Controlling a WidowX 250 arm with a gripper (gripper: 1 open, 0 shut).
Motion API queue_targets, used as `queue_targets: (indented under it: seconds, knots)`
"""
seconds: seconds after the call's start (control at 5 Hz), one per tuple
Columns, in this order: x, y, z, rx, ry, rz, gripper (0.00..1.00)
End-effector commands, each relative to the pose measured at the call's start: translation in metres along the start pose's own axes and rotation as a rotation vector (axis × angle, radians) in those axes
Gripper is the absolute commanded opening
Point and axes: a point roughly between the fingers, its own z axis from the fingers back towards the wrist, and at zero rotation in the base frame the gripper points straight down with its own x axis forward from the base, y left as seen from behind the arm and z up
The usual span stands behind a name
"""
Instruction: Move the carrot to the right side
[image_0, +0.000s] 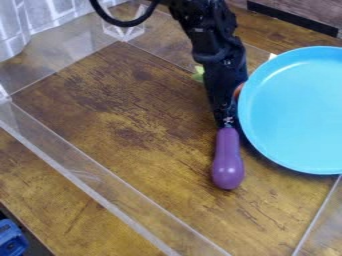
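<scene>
camera view | claw (227, 118): cannot tell if clenched or released | carrot (239, 92): mostly hidden, just beside the claw | purple eggplant (227, 160): just below the claw in view | blue plate (294, 108): beside the claw

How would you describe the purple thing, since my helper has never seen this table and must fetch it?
Find the big round blue plate on the wooden table. Just beside its lower-left edge lies the purple eggplant, slim near the black robot arm and bulging at the end away from it. Its solid purple colour sets it apart from the blue plate and black arm.
</scene>
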Motion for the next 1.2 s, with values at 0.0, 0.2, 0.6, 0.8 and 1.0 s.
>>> queue_targets:
  seconds: [0.0,0.2,0.6,0.8,1.0]
  knots:
    - [0.001,0.017,0.016,0.036,-0.033,-0.014,0.0]
    - [-0.004,0.02,0.016,0.03,-0.031,-0.029,0.0]
    - [-0.026,0.038,0.021,0.057,-0.014,0.031,0.0]
    - [-0.024,0.049,0.026,0.059,-0.014,0.023,0.0]
    - [-0.021,0.058,0.028,0.057,-0.015,0.012,0.0]
